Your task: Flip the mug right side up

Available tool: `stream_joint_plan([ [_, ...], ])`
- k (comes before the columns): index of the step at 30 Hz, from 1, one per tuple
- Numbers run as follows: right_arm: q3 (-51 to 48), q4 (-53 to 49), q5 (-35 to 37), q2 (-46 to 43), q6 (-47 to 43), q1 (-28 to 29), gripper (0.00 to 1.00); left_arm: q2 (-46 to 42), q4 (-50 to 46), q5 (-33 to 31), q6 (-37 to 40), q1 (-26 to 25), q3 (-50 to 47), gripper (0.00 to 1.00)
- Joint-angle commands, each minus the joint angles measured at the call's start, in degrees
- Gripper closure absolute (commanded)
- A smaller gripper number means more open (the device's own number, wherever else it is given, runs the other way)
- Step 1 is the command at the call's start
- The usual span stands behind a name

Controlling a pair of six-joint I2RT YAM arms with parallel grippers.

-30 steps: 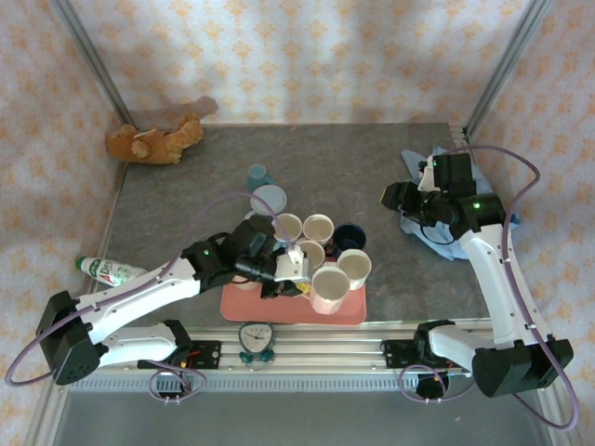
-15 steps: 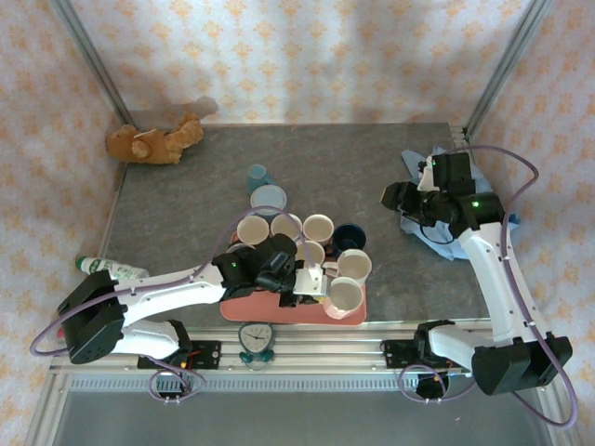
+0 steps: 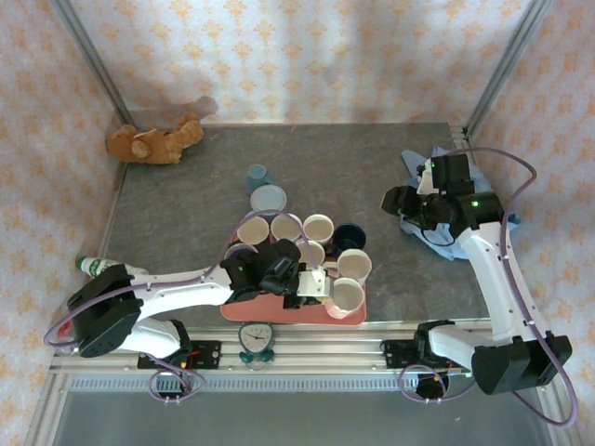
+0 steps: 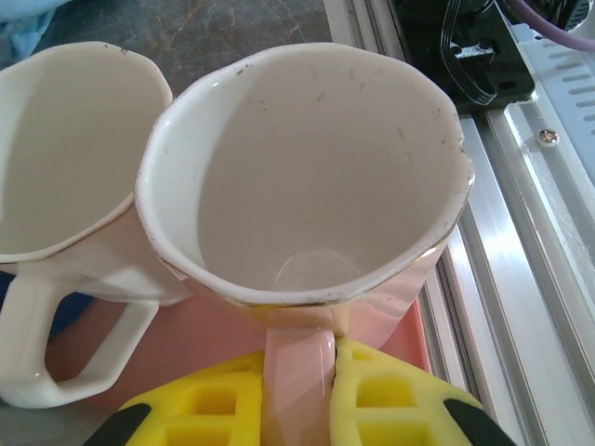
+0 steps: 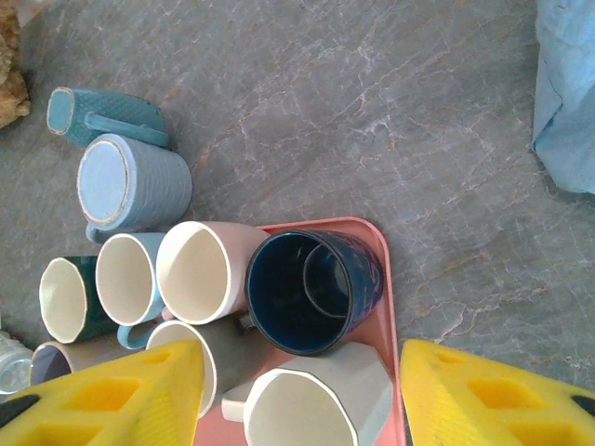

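Observation:
The pink mug (image 4: 307,167) with a thin gold rim stands mouth up at the front right of the pink tray (image 4: 209,330). Its handle is clamped between the yellow pads (image 4: 400,400) of my left gripper (image 4: 299,372), which is shut on it. In the top view that mug (image 3: 346,295) sits just right of the left gripper (image 3: 316,283). A white mug (image 4: 65,149) stands right behind it. My right gripper (image 3: 395,197) hovers open at the right, above the table, with nothing between its fingers (image 5: 465,386).
Several upright mugs crowd the tray (image 3: 293,311), among them a dark blue one (image 5: 311,293). Behind it a light blue mug (image 5: 130,181) stands upside down and a teal one (image 5: 98,111) lies sideways. Blue cloth (image 3: 437,232), teddy bear (image 3: 153,142), bottle (image 3: 93,267), front rail (image 4: 521,232).
My left gripper has carried the pink mug to the right and toward the near edge, bringing it from tilted to mouth up on the tray. The right arm has stayed still.

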Motion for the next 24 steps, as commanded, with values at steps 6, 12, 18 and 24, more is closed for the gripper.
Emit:
stream_joint_plan([
  [6,-0.1,-1.8,0.1,-0.5,-1.3,-0.4,0.41,1.5,9.5,0.6,-2.2,-0.2,0.0,1.00],
  [12,0.0,-2.4,0.3,-0.6,-1.6,-0.4,0.41,2.5,7.6,0.8,-0.8,-0.2,0.0,0.77],
  [18,0.5,-3.4,0.3,-0.6,-1.9,-0.4,0.41,2.2,6.1,-0.2,0.5,-0.2,-0.2,0.64],
  [24,0.9,-4.2,0.7,-0.8,-2.0,-0.4,0.41,1.2,4.6,-0.4,1.2,0.0,-0.7,0.54],
])
